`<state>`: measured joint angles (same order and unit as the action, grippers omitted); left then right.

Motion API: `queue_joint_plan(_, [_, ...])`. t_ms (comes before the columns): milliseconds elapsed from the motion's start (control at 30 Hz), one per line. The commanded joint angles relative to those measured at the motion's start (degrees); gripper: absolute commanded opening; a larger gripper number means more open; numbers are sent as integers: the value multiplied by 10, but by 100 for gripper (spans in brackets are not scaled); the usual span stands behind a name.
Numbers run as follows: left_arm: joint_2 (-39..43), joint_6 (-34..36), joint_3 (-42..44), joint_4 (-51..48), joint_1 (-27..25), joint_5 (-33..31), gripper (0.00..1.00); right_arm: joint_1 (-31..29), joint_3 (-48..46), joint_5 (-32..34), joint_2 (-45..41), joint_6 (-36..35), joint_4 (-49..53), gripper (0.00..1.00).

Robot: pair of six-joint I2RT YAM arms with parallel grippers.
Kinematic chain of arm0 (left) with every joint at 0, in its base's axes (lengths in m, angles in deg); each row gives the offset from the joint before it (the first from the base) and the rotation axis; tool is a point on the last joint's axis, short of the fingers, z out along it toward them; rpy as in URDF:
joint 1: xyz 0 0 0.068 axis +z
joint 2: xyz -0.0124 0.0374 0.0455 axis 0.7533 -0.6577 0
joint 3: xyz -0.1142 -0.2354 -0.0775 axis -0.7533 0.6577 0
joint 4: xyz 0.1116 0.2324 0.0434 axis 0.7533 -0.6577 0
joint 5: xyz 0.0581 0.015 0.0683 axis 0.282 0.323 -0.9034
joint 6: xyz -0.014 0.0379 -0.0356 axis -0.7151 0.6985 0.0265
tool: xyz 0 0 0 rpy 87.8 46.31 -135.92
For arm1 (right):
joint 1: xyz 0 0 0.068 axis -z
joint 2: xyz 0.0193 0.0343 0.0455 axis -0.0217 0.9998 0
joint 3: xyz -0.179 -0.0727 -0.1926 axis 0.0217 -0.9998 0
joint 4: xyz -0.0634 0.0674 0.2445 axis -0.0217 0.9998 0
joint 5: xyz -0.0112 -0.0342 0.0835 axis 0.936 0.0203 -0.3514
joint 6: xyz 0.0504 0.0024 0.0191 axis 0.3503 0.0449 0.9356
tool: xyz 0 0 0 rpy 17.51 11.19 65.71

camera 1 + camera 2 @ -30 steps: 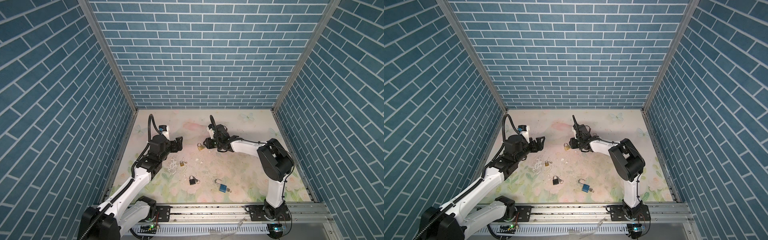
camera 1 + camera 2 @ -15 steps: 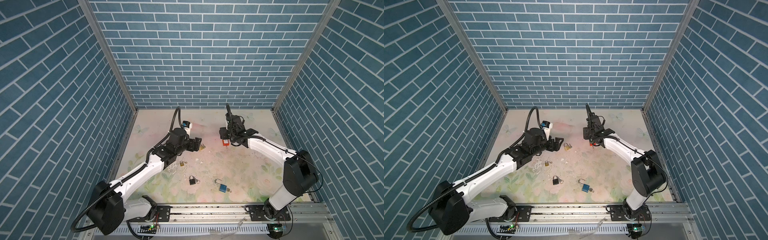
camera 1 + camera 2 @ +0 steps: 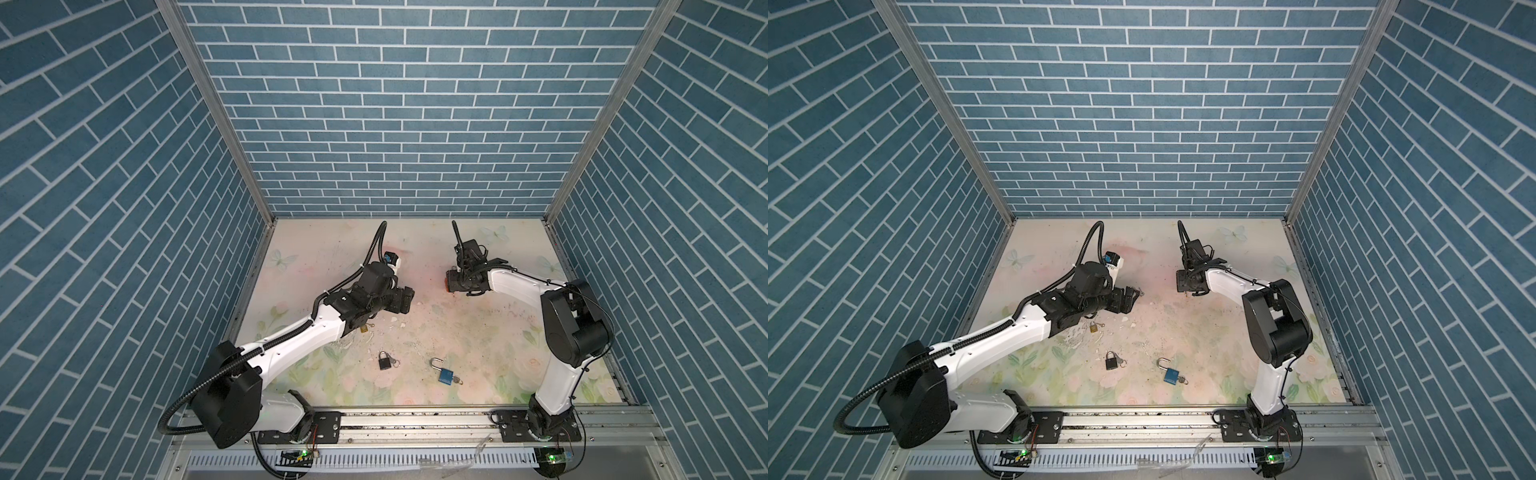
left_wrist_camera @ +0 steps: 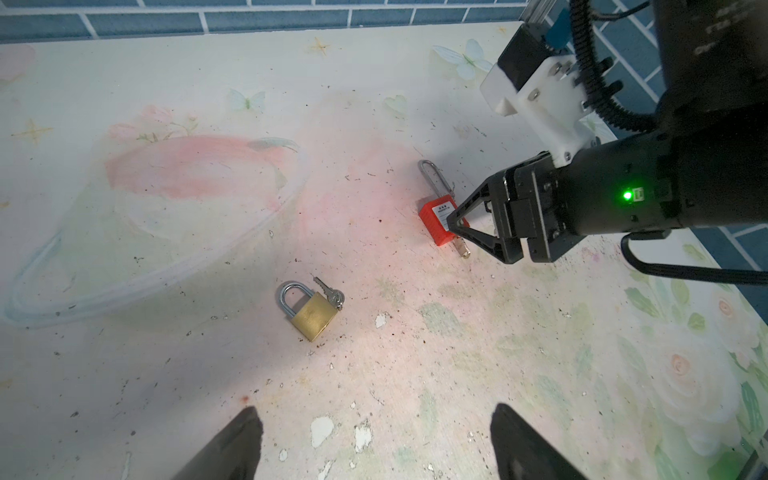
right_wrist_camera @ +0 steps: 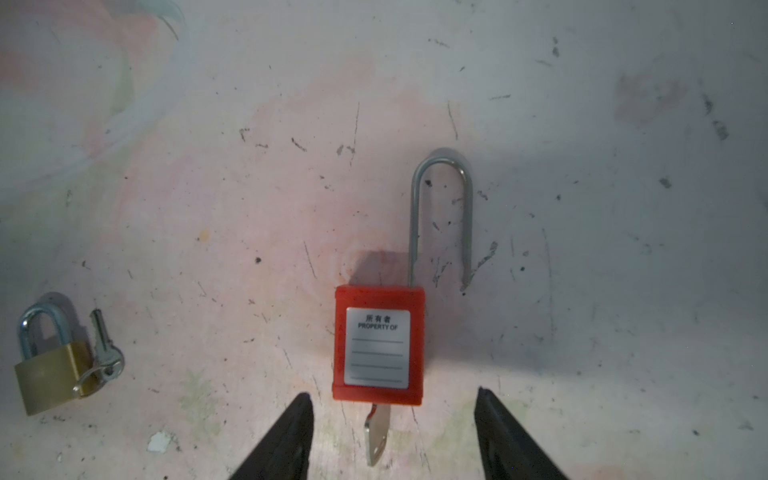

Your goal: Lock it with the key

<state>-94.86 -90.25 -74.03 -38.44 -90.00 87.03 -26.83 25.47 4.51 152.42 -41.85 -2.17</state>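
Observation:
A red padlock (image 5: 378, 345) lies flat on the table, its long steel shackle (image 5: 441, 208) open with one leg clear of the body. Its key (image 5: 377, 436) sticks out of the bottom. My right gripper (image 5: 392, 399) is open, one finger on either side of the key and touching nothing. The left wrist view shows the same right gripper (image 4: 456, 223) low over the red padlock (image 4: 434, 214). My left gripper (image 4: 374, 411) is wide open and empty, hovering short of a brass padlock (image 4: 311, 316). In a top view the left gripper (image 3: 409, 299) and right gripper (image 3: 453, 286) face each other mid-table.
The brass padlock (image 5: 50, 382), shackle closed, has keys on a ring beside it. Nearer the front lie a small brass padlock (image 3: 365, 328), a black padlock (image 3: 384, 360) and a blue padlock (image 3: 445, 374) with an open shackle. Blue brick walls enclose the table.
My right gripper moved right, away from the brass padlock, and its jaws widened beside the red padlock's key. My left arm stretched out toward the middle of the table.

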Motion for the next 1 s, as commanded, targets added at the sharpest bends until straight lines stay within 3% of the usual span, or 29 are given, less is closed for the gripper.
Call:
queue_joint_plan(0, [4,-12,-3,-4,-4,-11,88,1,22,-22,14,-12,8,63])
queue_joint_plan(667, [5,-7,0,-4,-4,-14,88,2,25,-30,37,-7,0,62])
queue_joint_plan(967, [4,-5,-2,-4,-5,-14,88,2,37,-37,53,-8,5,45])
